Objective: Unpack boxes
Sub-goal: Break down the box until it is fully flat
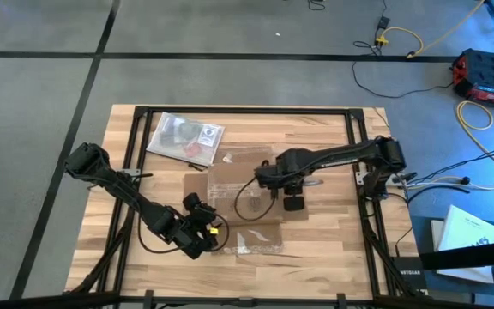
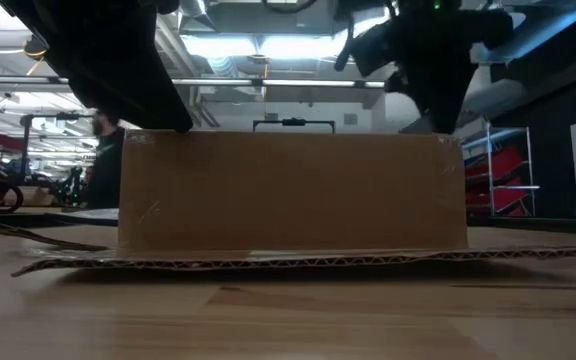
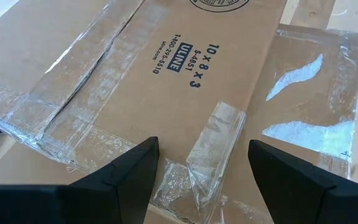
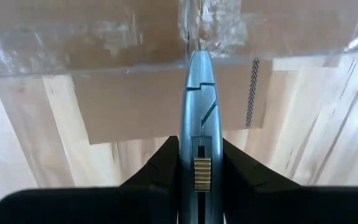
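The shallow brown cardboard box [image 1: 234, 206] lies flat in the table's middle, with shiny tape strips across its top [image 3: 92, 81] and a flap spread on the wood [image 2: 268, 262]. My left gripper [image 1: 210, 232] hovers open over the box's near left corner, its fingers either side of a loose, curled tape strip [image 3: 213, 155]. My right gripper [image 1: 268, 178] is at the box's far right part, shut on a grey utility knife [image 4: 199, 124]. The knife's tip is at the taped seam [image 4: 194, 43]. My right gripper pinches the utility knife's grey handle [image 4: 199, 168] between its two fingers [image 4: 157, 171], which lie along the handle. The knife points straight ahead of the gripper. Its tip [image 4: 197, 59] meets the box's taped edge, above the wooden table.
A clear plastic bag [image 1: 185, 137] with a small red object inside lies on the table's far left part. A black frame [image 1: 247, 110] runs round the table's edges. Cables and gear lie on the floor beyond the right side.
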`<state>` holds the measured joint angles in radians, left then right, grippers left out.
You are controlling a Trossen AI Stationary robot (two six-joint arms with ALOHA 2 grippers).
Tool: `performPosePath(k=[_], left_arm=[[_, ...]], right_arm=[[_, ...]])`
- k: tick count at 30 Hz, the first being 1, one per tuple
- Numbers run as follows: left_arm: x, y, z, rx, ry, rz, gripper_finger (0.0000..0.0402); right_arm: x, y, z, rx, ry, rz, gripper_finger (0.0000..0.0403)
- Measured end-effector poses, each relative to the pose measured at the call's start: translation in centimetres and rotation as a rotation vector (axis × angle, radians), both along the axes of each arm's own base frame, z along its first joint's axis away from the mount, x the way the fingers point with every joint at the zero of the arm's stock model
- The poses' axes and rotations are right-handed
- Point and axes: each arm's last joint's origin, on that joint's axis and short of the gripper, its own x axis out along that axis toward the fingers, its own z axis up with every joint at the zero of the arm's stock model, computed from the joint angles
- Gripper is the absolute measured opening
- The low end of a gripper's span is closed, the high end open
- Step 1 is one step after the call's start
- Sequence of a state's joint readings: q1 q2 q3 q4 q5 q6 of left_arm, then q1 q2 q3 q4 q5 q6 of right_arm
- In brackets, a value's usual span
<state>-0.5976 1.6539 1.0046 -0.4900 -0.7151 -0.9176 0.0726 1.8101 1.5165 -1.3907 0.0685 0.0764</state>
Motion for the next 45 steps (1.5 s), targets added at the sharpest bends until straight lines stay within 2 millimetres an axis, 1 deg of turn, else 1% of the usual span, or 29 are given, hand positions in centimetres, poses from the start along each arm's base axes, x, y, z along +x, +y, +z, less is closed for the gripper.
performPosePath(k=[2, 6, 8, 10, 15, 19, 26, 31, 33, 37, 39, 42, 45], left_arm=[[0.0, 0.0, 0.0, 0.001, 0.001, -0.001, 0.0239], [0.0, 0.0, 0.0, 0.000, 0.001, 0.000, 0.0239], [0.0, 0.0, 0.0, 0.000, 0.000, 0.000, 0.0239], [0.0, 0.0, 0.0, -0.001, -0.001, 0.001, 0.0239], [0.0, 0.0, 0.0, -0.001, -0.001, 0.001, 0.0239], [0.0, 0.0, 0.0, -0.002, -0.002, 0.002, 0.0239], [0.0, 0.0, 0.0, -0.006, -0.005, 0.007, 0.0239], [0.0, 0.0, 0.0, -0.007, -0.005, 0.007, 0.0239], [0.0, 0.0, 0.0, -0.003, -0.003, 0.003, 0.0239], [0.0, 0.0, 0.0, 0.001, 0.000, -0.001, 0.0239], [0.0, 0.0, 0.0, 0.000, -0.001, 0.000, 0.0239], [0.0, 0.0, 0.0, -0.006, -0.003, 0.006, 0.0239], [0.0, 0.0, 0.0, -0.011, -0.007, 0.013, 0.0239]], right_arm=[[-0.5, -0.1, 0.8, -0.004, -0.020, -0.019, 0.0058], [-1.2, -0.2, 2.9, -0.014, -0.132, -0.047, 0.0058], [-1.2, -0.1, 3.8, 0.007, -0.201, -0.062, 0.0058], [-1.1, -0.1, 4.1, 0.037, -0.244, -0.076, 0.0058], [0.0, 0.0, 3.5, 0.102, -0.286, -0.082, 0.0058], [0.8, -0.6, 2.4, 0.183, -0.255, -0.114, 0.0058], [1.4, -1.7, 1.7, 0.190, -0.249, -0.134, 0.0058], [1.7, -1.7, 1.5, 0.190, -0.238, -0.116, 0.0058], [2.4, -1.6, 1.6, 0.188, -0.221, -0.095, 0.0058], [4.3, -1.6, 2.7, 0.159, -0.199, -0.052, 0.0058], [4.6, -1.7, 3.2, 0.141, -0.158, -0.035, 0.0058], [4.8, -2.0, 3.0, 0.138, -0.089, -0.024, 0.0058], [4.9, -1.8, 2.5, 0.164, -0.066, -0.019, 0.0058]])
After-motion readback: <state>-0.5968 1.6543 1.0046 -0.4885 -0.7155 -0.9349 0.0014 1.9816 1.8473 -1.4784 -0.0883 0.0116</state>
